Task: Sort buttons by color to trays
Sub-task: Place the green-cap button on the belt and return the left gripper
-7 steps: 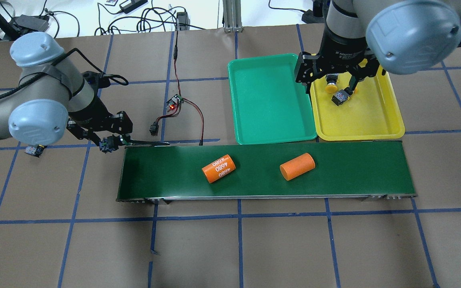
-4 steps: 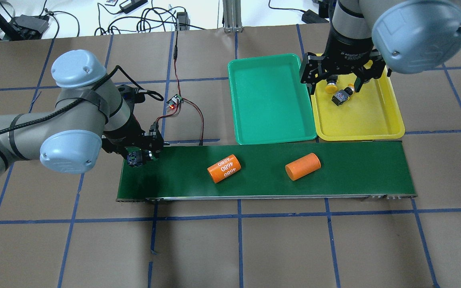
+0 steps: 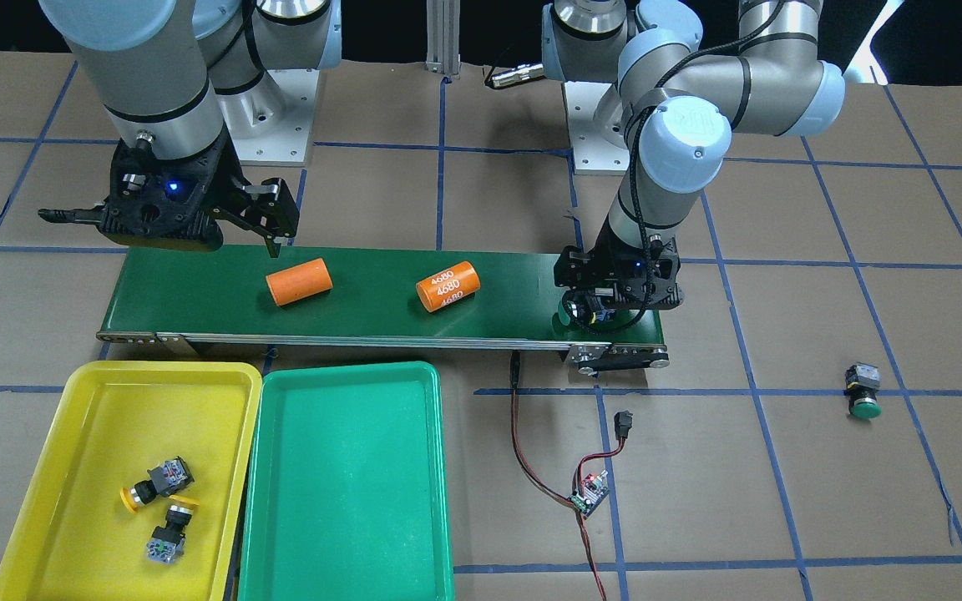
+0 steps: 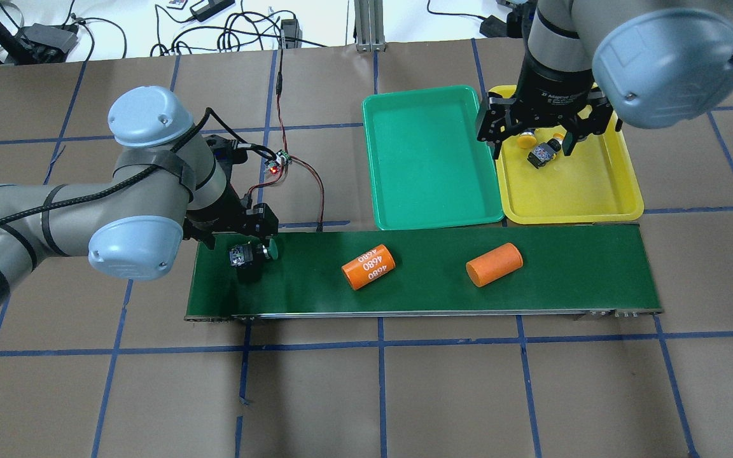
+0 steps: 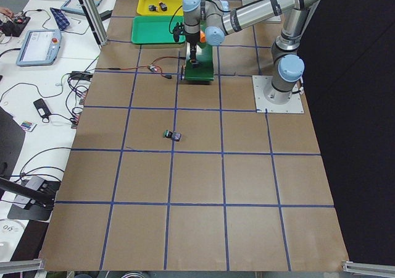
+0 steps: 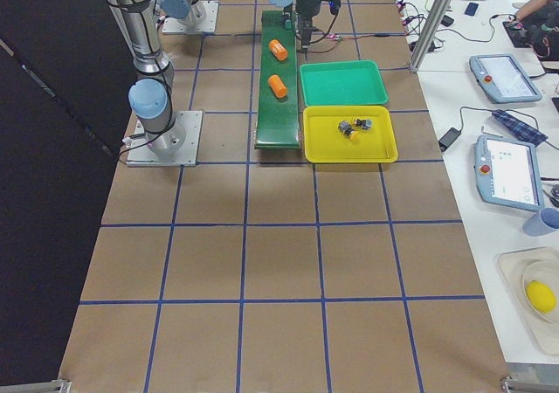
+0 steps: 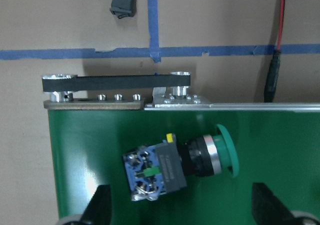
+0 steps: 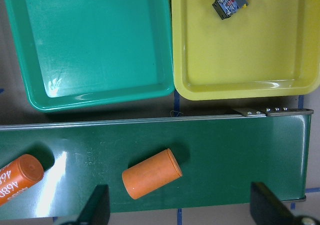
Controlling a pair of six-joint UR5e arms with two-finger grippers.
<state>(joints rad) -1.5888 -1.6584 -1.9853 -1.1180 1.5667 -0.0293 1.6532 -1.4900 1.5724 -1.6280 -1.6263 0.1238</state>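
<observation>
A green-capped button [image 7: 180, 167] lies on its side on the left end of the dark-green belt [image 4: 424, 292], also seen in the overhead view [image 4: 251, 254]. My left gripper [image 7: 182, 210] is open right above it, fingers wide on either side and not touching. A second green button [image 3: 863, 392] lies on the brown table. Two yellow buttons [image 3: 151, 484] [image 3: 168, 530] lie in the yellow tray [image 3: 72, 417]. The green tray [image 3: 347, 534] holds nothing. My right gripper [image 4: 541, 137] is open and empty above the belt's right half.
Two orange cylinders [image 4: 368, 267] [image 4: 494, 264] lie on the belt. A small circuit board with red and black wires [image 4: 277, 164] lies behind the belt's left end. The two trays stand side by side just behind the belt's right half.
My left arm swung right from the table onto the belt's left end with the green button; its fingers now stand apart and the button lies on the belt. Both cylinders moved right.
</observation>
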